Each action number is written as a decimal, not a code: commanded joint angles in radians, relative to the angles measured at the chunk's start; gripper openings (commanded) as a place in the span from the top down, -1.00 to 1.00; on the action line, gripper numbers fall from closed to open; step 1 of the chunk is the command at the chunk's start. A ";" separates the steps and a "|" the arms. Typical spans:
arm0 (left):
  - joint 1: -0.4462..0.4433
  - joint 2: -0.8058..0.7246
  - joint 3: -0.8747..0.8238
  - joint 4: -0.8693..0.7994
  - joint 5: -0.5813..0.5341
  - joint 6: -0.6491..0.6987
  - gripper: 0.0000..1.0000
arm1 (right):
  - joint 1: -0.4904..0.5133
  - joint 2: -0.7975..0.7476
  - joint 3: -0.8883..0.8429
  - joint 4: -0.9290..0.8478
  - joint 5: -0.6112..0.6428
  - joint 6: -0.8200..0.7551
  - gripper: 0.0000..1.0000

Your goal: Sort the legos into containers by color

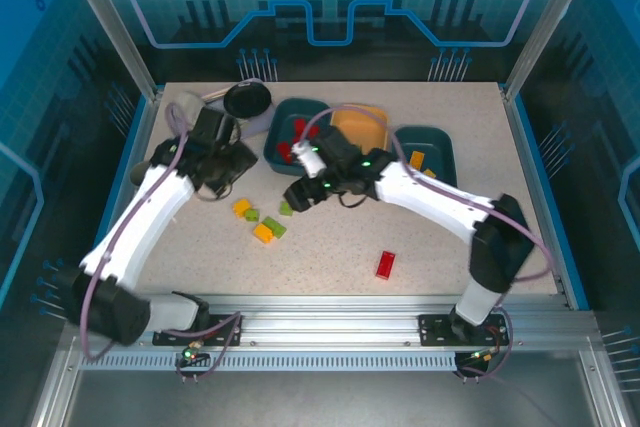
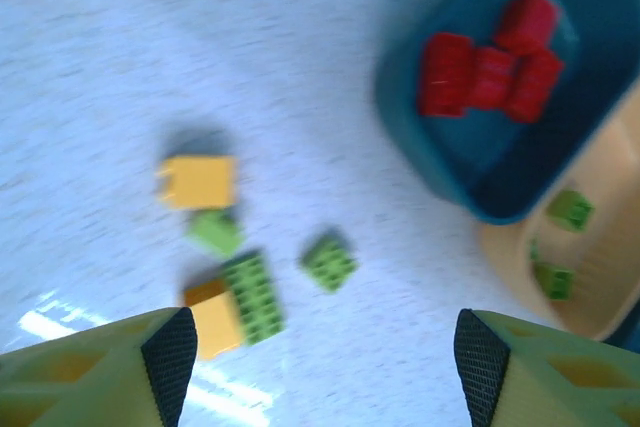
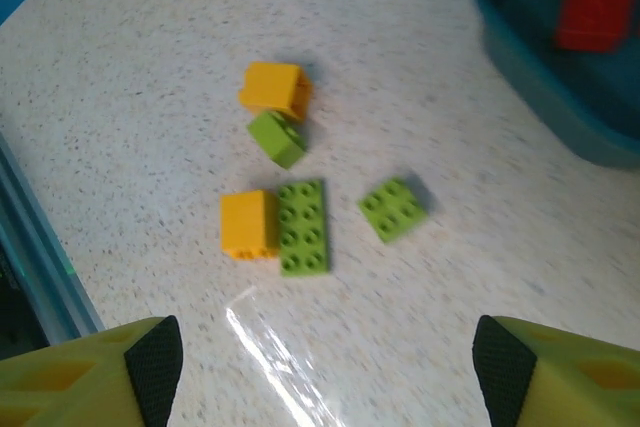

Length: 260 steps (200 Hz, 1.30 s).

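A loose cluster of legos lies mid-table: two orange bricks (image 3: 273, 87) (image 3: 248, 224), a small green brick (image 3: 277, 138), an oblong green brick (image 3: 303, 227) and a square green brick (image 3: 392, 209). A red brick (image 1: 386, 264) lies alone nearer the front. One teal tub (image 1: 310, 112) holds red bricks (image 2: 480, 67), the yellow-orange tub (image 1: 360, 125) holds green bricks (image 2: 570, 209), and the other teal tub (image 1: 440, 142) holds orange bricks. My left gripper (image 2: 325, 347) hovers open and empty left of the cluster. My right gripper (image 3: 325, 357) hangs open and empty just above it.
A round black pan (image 1: 247, 99) and a pale item (image 1: 185, 105) sit at the back left, behind my left gripper (image 1: 225, 167). The three tubs line the back, close behind my right gripper (image 1: 300, 192). A metal rail (image 1: 330, 322) borders the table's front edge.
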State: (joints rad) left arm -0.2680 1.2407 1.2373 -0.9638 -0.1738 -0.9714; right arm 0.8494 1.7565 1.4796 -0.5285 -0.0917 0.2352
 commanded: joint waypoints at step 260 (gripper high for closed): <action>0.008 -0.600 -0.117 -0.495 -0.031 -0.045 -0.47 | 0.164 0.860 1.018 -0.276 0.214 0.110 0.28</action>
State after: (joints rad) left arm -0.2646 0.6464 1.1049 -1.4693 -0.2276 -1.0378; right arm 1.0111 2.6724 2.4828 -0.7776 0.1051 0.3477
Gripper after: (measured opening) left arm 0.734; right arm 0.406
